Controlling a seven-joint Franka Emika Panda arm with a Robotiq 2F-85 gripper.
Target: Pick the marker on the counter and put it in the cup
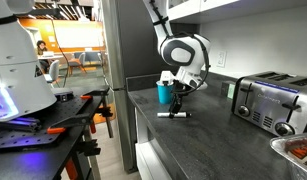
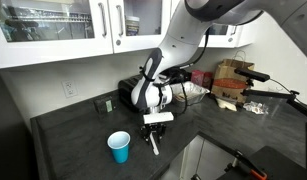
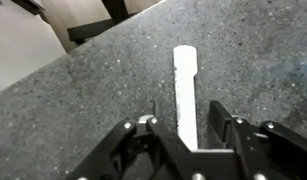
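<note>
The marker (image 3: 185, 88) lies flat on the dark grey counter (image 3: 73, 100), its whitish section pointing away from the wrist camera. My gripper (image 3: 186, 122) is open and low over it, one finger on each side, with gaps to both. In both exterior views the gripper (image 1: 178, 106) (image 2: 153, 128) hangs just above the marker (image 1: 175, 115) (image 2: 153, 143). The blue cup (image 1: 164, 92) (image 2: 119, 146) stands upright on the counter (image 1: 223, 140) (image 2: 73, 140) right beside the gripper, with a white rim.
A silver toaster (image 1: 268, 100) stands further along the counter, with a small green thing (image 1: 231, 88) near it by the wall. A tray (image 1: 298, 150) sits at the near corner. The counter's edge drops off beside the marker. A brown paper bag stands beyond.
</note>
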